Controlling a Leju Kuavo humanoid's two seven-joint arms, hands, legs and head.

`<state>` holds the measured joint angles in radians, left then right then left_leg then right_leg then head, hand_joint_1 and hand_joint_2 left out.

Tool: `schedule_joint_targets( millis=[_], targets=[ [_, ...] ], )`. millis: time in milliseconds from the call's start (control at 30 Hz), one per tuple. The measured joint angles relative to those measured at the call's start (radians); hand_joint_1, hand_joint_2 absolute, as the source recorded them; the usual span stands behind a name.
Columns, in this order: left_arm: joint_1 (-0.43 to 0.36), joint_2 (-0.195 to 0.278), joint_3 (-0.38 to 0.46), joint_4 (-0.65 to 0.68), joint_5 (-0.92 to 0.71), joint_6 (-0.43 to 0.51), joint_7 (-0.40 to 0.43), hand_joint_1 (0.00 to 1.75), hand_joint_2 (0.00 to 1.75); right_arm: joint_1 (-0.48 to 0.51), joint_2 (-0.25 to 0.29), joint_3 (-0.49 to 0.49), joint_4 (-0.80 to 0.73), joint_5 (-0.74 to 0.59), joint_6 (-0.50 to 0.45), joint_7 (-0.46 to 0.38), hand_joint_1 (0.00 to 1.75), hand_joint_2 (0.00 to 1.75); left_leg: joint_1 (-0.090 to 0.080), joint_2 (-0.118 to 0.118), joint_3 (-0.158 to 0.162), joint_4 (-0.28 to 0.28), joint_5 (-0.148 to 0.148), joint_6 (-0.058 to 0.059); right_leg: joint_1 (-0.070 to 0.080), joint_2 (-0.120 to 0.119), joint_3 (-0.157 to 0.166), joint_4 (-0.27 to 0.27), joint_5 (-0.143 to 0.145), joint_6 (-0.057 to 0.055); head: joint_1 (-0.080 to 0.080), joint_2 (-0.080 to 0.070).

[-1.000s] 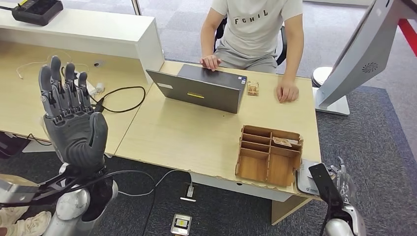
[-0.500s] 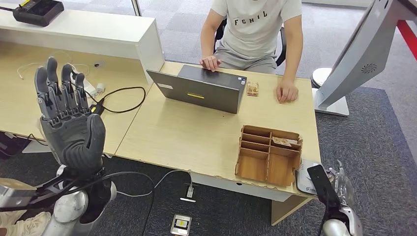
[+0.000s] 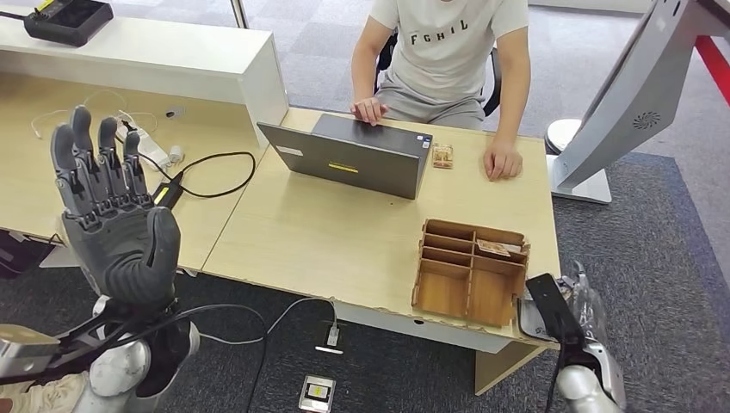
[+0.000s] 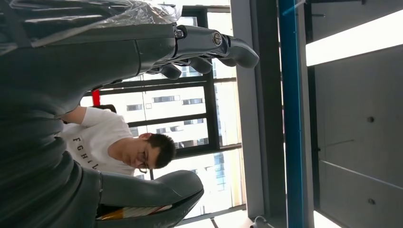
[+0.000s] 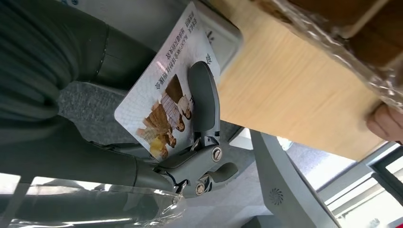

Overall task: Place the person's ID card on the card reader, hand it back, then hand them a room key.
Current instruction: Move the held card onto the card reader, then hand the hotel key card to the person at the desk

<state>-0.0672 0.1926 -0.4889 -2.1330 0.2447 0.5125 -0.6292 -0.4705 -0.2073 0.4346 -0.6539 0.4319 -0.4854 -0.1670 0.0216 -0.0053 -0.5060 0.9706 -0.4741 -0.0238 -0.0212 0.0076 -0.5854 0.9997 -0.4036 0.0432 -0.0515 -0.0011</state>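
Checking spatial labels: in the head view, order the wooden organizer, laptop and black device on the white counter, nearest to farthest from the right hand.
1. Wooden organizer, just beside the right hand.
2. Laptop, mid-desk, before the person.
3. Black device, far counter corner.

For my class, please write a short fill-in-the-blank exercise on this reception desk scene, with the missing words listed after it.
1. The right hand holds a printed ____ against the grey card reader.
2. The left hand is raised with its fingers spread and holds ____.
3. The wooden organizer stands on the desk between the card reader and the ____.
4. The person sits behind the desk with both ____ resting on it.

Missing words: card; nothing; laptop; hands
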Motion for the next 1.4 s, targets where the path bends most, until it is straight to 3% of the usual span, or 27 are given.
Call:
schedule_joint_targets(
  millis=[333, 867, 1233, 1400],
  targets=[
    [0.001, -0.002, 0.003, -0.003, -0.006, -0.003, -0.012, 0.00, 1.75, -0.111, -0.011, 0.011, -0.023, 0.026, -0.040, 0.021, 1.75, 1.75, 0.000, 0.000, 0.000, 0.000, 0.000, 0.000, 0.000, 0.000, -0.001, 0.000, 0.000, 0.000, 0.000, 0.000],
    [-0.025, -0.013, 0.008, 0.008, 0.038, -0.086, -0.013, 0.00, 1.75, -0.209, -0.100, 0.019, -0.109, 0.132, -0.023, 0.134, 1.75, 1.75, 0.000, 0.000, 0.000, 0.001, 0.000, 0.000, 0.000, 0.000, -0.001, 0.000, 0.000, 0.001, 0.000, 0.000],
    [-0.067, -0.032, 0.002, 0.043, 0.059, -0.120, -0.014, 0.00, 1.75, -0.282, -0.102, 0.043, -0.156, 0.193, 0.036, 0.167, 1.75, 1.75, 0.000, 0.000, -0.001, 0.001, 0.000, 0.000, 0.000, 0.000, -0.001, 0.000, 0.001, 0.001, 0.000, 0.000],
    [-0.087, -0.039, -0.002, 0.053, 0.064, -0.114, -0.024, 0.00, 1.75, -0.348, -0.076, 0.073, -0.152, 0.228, 0.075, 0.163, 1.75, 1.75, 0.000, 0.000, -0.002, 0.000, 0.000, 0.000, 0.000, 0.001, -0.002, 0.000, 0.001, 0.001, 0.000, 0.000]
  ],
)
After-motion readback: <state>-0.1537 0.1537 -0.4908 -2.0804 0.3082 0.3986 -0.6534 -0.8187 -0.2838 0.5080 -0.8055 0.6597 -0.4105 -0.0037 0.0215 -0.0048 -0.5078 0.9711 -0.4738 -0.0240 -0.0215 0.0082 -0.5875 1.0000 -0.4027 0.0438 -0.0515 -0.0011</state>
